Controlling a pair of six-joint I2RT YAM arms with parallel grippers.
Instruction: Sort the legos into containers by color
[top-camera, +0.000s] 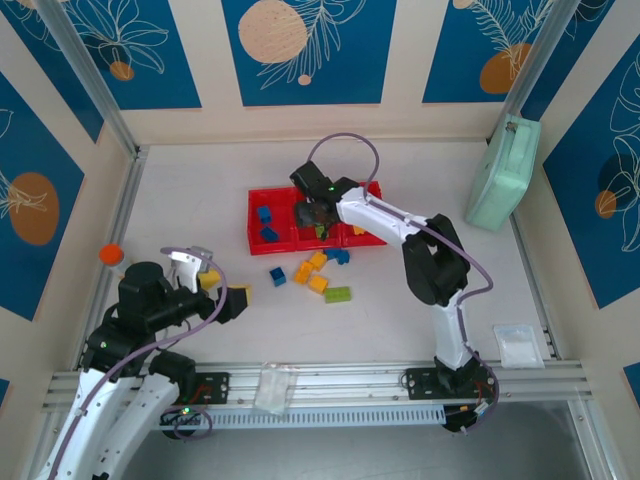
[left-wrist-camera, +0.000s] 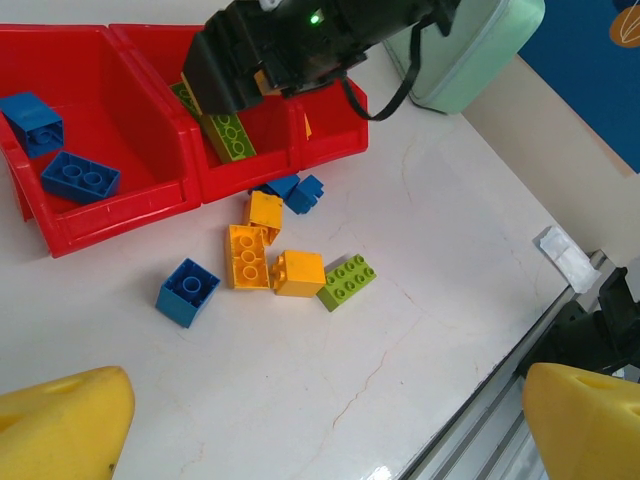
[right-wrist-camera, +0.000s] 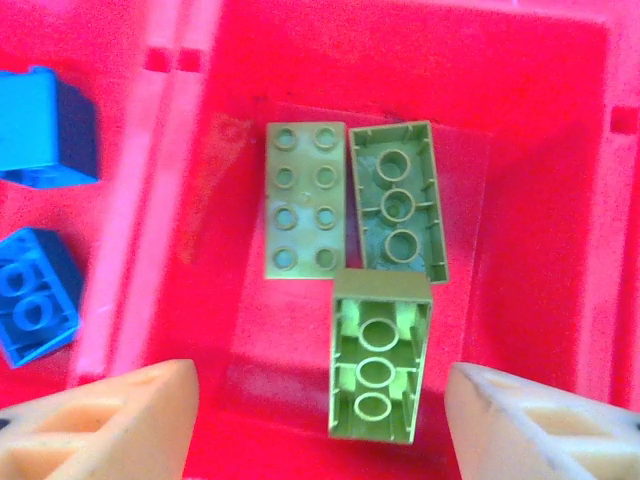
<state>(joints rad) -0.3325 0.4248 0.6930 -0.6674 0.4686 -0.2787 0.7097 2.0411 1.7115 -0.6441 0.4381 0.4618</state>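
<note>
Sitting partway through: showing two blue legos (left-wrist-camera: 80, 177) in the left bin of the containers (left-wrist-camera: 115, 215), three green ones (right-wrist-camera: 305, 205) in the middle. Hovering there with right hand (right-wrist-camera: 322, 415) parted, gripping nothing. Holding left hand (left-wrist-camera: 325, 430) wide, empty. Leaving several yellow, blue and green pieces (left-wrist-camera: 248, 257) unsorted on the counter (left-wrist-camera: 430, 220).

Top external looks down from high behind the arms (top-camera: 432, 262) — red bins (top-camera: 256, 240) mid-frame. Left wrist sees them obliquely, upper left, from farther off; right wrist stares straight down into the middle bin (right-wrist-camera: 540, 150), close.
</note>
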